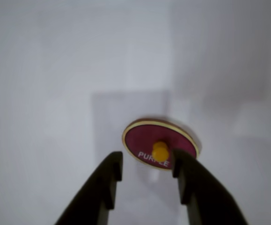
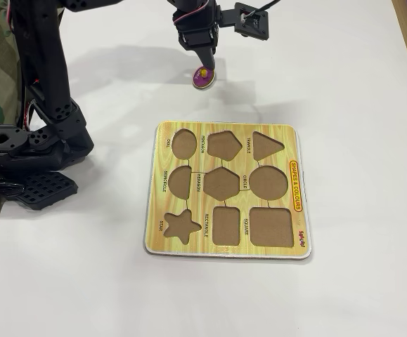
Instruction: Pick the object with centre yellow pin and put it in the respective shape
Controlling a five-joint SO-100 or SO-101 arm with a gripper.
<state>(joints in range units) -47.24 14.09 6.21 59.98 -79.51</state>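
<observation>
In the wrist view, the gripper (image 1: 147, 164) reaches in from the bottom edge with its two dark fingers (image 1: 105, 187) spread, a clear gap of white table (image 1: 46, 70) showing between them. Just beyond the fingertips lies the purple oval piece (image 1: 147, 137), flat on the surface, its cream rim visible except where the right-hand finger covers it. The yellow knob (image 1: 160, 151) at its middle sits just inside the right-hand finger as this view shows it, close to that finger's inner edge; whether they touch cannot be told. The left-hand finger stands apart from the piece. The word PURPLE is printed on the piece's near edge, partly hidden by the yellow knob. The jaws are released and grasp nothing.

In the fixed view, the gripper (image 2: 202, 62) hangs from the arm at the top of the picture, pointing down at the purple oval piece (image 2: 203, 76), which rests on the table (image 2: 358, 91) directly beneath its tip. The yellow puzzle board (image 2: 296, 168) lies well below the gripper in this view, apart from the piece. Its oval cutout (image 2: 183, 142) is at the board's upper left corner, the corner nearest the gripper, and is unfilled like the other cutouts. The arm's black base (image 2: 27, 151) stands to the left of the board.
</observation>
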